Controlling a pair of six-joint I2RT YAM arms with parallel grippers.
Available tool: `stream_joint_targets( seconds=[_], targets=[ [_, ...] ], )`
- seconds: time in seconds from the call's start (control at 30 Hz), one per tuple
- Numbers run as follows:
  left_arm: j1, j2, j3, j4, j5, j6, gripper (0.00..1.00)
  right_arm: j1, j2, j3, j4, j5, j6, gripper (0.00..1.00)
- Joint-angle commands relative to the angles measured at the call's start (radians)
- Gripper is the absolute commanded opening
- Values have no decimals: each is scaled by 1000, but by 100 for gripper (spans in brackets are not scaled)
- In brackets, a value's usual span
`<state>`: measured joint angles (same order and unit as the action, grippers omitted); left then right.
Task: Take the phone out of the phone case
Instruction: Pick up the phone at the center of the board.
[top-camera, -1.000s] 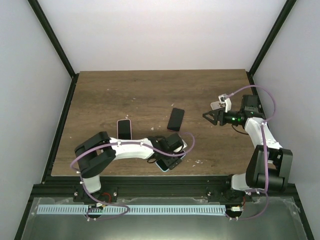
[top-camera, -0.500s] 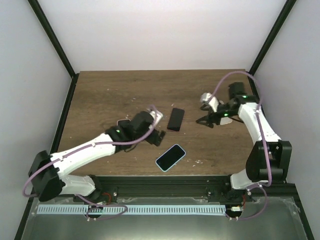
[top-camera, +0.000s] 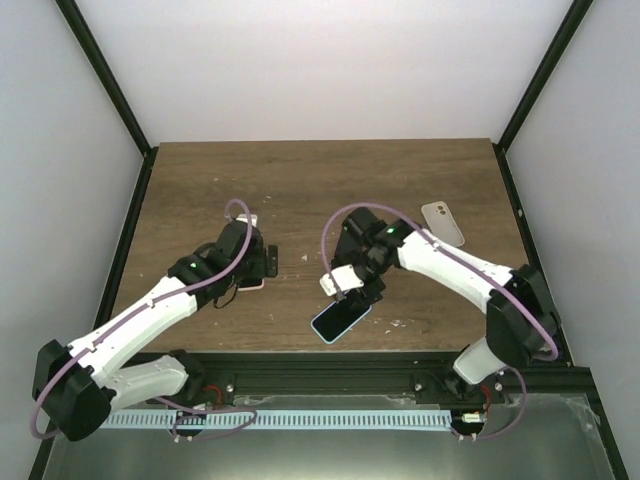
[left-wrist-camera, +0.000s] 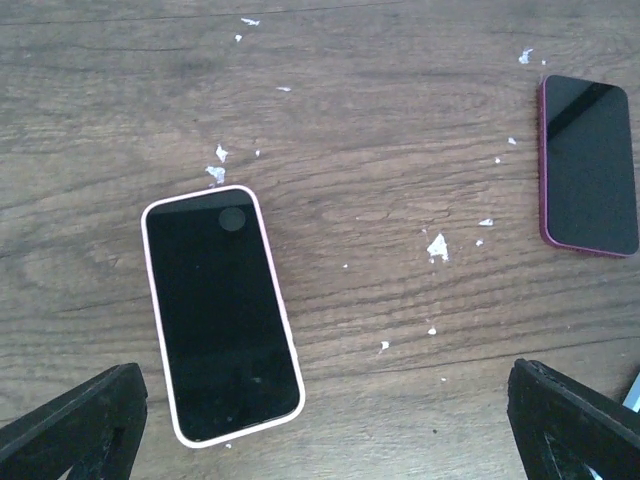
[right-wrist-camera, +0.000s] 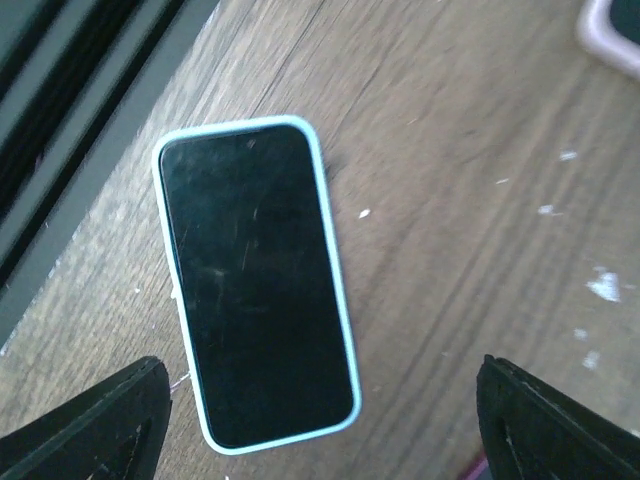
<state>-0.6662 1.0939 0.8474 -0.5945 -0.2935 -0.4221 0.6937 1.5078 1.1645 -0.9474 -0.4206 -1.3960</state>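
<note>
The left gripper hovers, jaws wide and empty, over the pink-cased phone; the right gripper, open less wide, over the blue-cased phone by the worktop's near edge

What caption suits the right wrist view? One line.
Open right end effector hovers over a blue-cased phone, screen up on the wooden table.
</note>
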Motion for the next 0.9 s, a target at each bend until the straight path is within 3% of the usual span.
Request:
stream_joint_targets(
  seconds=[0.0,0.2,0.47,0.87],
  targets=[
    [6,-41,-20,-31,-37,-28,100,72,64,-55,72,203,-3,85],
    [7,-83,-43,-12,-40,-33,100,118,150,-45,32,223,1,87],
    [9,-92,-62,2,-24,-29,100,139,276,27,1,243,153,89],
    [11,-62,-61,20,-1,-24,100,152,207,-119,103,298,198,91]
  ],
)
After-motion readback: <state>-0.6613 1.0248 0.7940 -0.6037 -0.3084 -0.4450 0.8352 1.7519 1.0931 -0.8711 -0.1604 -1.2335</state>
